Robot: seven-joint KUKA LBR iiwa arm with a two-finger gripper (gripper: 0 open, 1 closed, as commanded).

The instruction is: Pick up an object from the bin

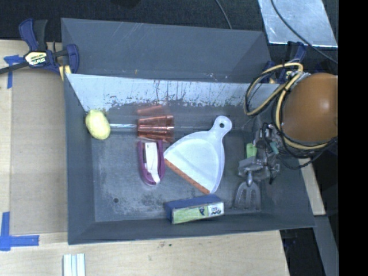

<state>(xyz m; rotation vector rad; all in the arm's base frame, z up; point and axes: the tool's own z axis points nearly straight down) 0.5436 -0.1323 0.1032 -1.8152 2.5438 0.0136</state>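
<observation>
The gripper (247,197), slightly parted and empty, is being held with the box (195,211) lying lengthwise at its 9 o'clock.

Gripper (248,197) hangs off wrist (263,154) (orange cover (310,108), looped cables (269,84)).

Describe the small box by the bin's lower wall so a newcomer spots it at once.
Start at the grey bin's lower wall. Along it, left of the gripper, lies the box: blue with a yellow-green label, unlike the white dustpan above it.
</observation>
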